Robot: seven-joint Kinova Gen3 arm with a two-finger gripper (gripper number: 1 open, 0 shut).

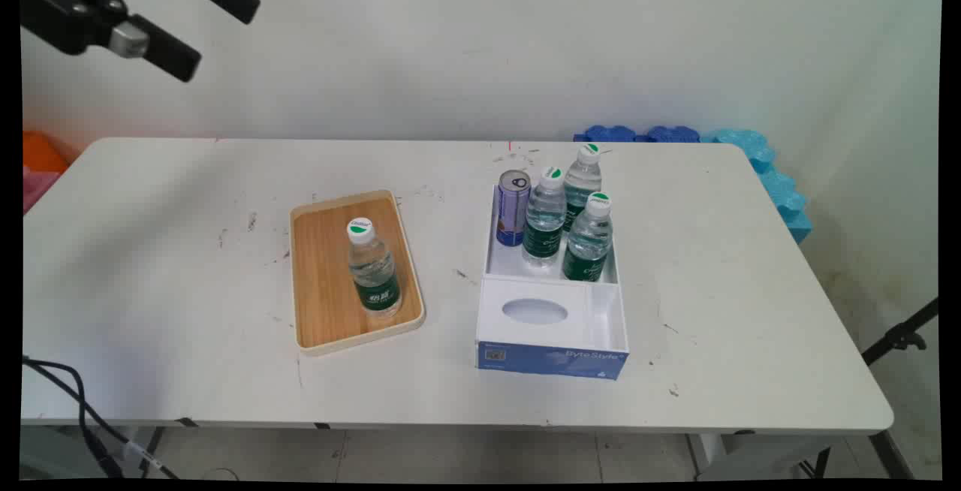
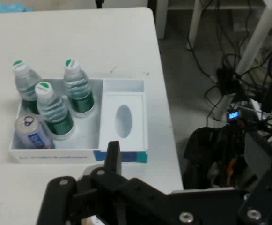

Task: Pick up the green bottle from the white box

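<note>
Your gripper [image 1: 221,40] hangs high over the far left corner of the desk [image 1: 150,288], fingers apart and with nothing between them. It touches no thing; all things are well apart from it.

Nearest to it is the tray [image 1: 319,281], which lies a little left of the desk's middle. One bottle [image 1: 373,273] stands upright on it, free on all sides. I judge this one allows a plain approach: bring the fingers around the body below the cap.

Right of the middle is the box [image 1: 552,359]. Its far compartment holds a can [image 1: 513,209] in the left corner and three bottles [image 1: 589,239] close together beside it. Among these you have little room, so I would move slowly and straight down.

Count: four bottles, one can, one tray, one box.
</note>
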